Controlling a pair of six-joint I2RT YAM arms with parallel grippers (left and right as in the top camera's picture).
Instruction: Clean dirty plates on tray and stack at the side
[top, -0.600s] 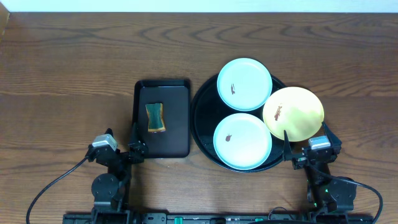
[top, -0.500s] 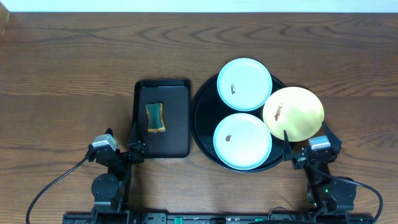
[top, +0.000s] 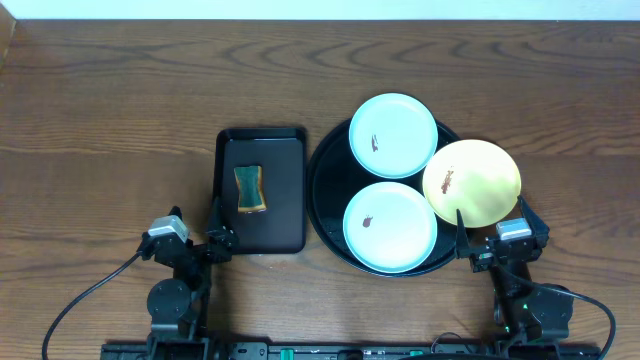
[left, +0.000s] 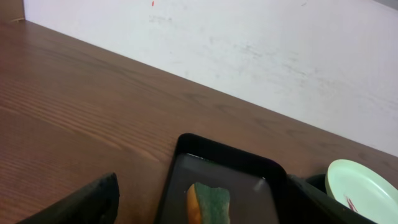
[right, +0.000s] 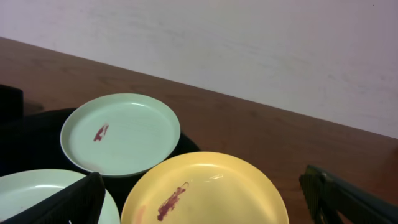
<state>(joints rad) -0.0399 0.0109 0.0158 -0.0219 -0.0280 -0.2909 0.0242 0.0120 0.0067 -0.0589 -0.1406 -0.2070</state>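
Note:
The round black tray (top: 328, 190) holds two mint-blue plates, one at the back (top: 393, 135) and one at the front (top: 390, 227), each with a small brown smear. A pale yellow plate (top: 472, 183) with a brown smear rests on the tray's right rim, overlapping it. In the right wrist view the yellow plate (right: 211, 190) lies just ahead of my open right gripper (right: 205, 208), with the back plate (right: 121, 134) beyond. My left gripper (left: 199, 208) is open and empty at the near end of the rectangular tray. Both grippers (top: 215, 235) (top: 490, 240) are raised at the table's front edge.
A smaller rectangular black tray (top: 262, 190) left of the round tray holds a green and yellow sponge (top: 249, 189), also seen in the left wrist view (left: 210, 203). A white wall runs behind the wooden table (top: 110, 120).

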